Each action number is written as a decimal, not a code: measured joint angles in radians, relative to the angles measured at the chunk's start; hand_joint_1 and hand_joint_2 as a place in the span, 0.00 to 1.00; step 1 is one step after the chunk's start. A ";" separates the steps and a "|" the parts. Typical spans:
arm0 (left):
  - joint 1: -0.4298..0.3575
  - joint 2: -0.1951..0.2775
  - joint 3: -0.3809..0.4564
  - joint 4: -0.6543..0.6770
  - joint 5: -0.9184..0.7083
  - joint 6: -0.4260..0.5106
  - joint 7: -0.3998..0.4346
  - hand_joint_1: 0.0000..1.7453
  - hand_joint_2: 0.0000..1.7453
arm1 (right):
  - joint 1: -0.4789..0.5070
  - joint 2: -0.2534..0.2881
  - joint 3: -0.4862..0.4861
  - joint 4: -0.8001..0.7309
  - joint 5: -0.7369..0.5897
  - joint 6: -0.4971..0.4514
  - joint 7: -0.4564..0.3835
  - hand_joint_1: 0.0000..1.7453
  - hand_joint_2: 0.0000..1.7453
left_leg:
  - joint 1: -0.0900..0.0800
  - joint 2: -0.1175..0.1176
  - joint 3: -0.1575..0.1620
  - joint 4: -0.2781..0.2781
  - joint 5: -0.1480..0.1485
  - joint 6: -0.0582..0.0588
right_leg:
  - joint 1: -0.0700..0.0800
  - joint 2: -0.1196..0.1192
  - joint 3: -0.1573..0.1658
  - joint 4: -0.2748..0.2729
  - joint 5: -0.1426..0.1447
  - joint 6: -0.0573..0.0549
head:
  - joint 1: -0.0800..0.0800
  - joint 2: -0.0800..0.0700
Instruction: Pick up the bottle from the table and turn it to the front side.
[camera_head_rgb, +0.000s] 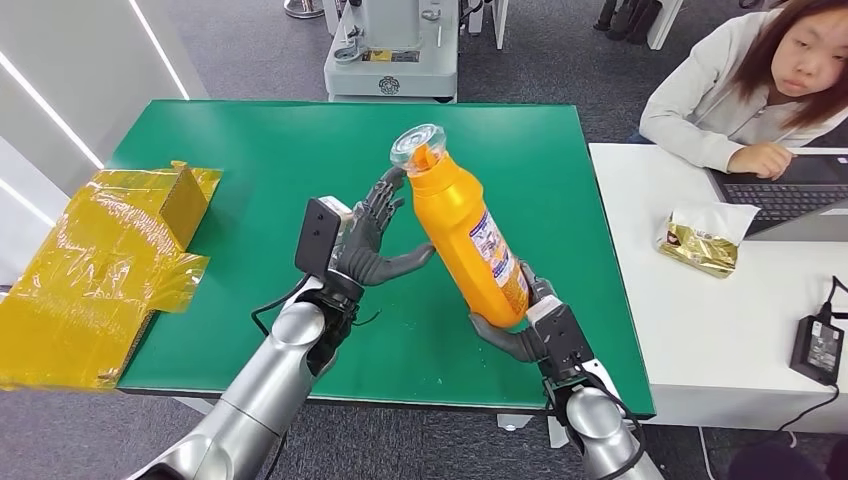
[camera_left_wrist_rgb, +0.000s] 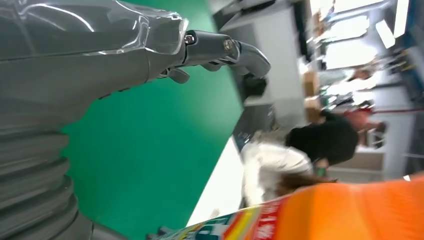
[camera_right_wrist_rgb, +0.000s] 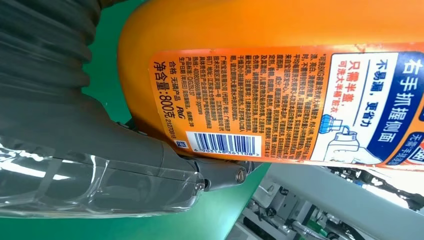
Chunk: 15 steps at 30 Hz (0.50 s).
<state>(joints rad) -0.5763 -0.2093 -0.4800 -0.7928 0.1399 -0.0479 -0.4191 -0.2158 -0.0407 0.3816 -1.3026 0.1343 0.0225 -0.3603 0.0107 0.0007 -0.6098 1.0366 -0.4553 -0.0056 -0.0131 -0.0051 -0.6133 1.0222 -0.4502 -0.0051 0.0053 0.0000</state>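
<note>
— Right robot hand (camera_head_rgb: 520, 325) has the orange bottle (camera_head_rgb: 470, 235) gripped at its base, lifted clear of the green counter (camera_head_rgb: 250, 170) and tilted, its clear cap (camera_head_rgb: 415, 143) leaning up and away from the robot.

— And the left robot hand (camera_head_rgb: 375, 240)?

— Spread, holding nothing, raised just beside the bottle's neck; whether its fingertips touch the bottle cannot be told from the head view.

— So which step is this?

— Pickup looks done; the turning is in hand. The right wrist view shows the barcode and fine print, so the back label (camera_right_wrist_rgb: 280, 100) seems to be the one in sight.

— Next move?

— Likely the left hand closes on the upper body to steady or rotate the bottle about its long axis until the front face shows.
</note>
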 joint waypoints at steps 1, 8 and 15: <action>-0.001 0.000 -0.004 0.013 0.007 -0.020 0.006 0.00 1.00 | 0.001 0.000 0.000 0.001 0.001 0.000 0.001 1.00 1.00 | 0.000 0.000 0.000 0.000 0.000 0.000 | 0.000 0.000 0.000 0.000 0.000 0.000 | 0.000 0.000; -0.024 0.022 -0.018 0.045 0.091 -0.108 0.040 0.00 1.00 | 0.025 -0.004 -0.007 0.004 0.004 -0.014 0.012 1.00 1.00 | 0.000 0.000 0.000 0.000 0.000 0.000 | 0.000 0.001 0.000 0.000 0.000 0.000 | 0.000 0.000; -0.043 0.086 -0.017 0.016 0.139 -0.138 0.054 0.00 1.00 | 0.043 -0.019 -0.018 0.004 0.005 -0.015 0.012 1.00 1.00 | 0.000 0.000 -0.001 0.000 0.000 0.000 | 0.000 0.001 0.000 0.001 0.000 0.000 | 0.000 0.000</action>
<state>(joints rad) -0.6194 -0.1231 -0.4971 -0.7765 0.2793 -0.1856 -0.3649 -0.1724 -0.0602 0.3635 -1.2988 0.1392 0.0076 -0.3483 0.0109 0.0009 -0.6103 1.0365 -0.4552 -0.0057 -0.0130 -0.0046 -0.6135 1.0227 -0.4501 -0.0051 0.0054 0.0000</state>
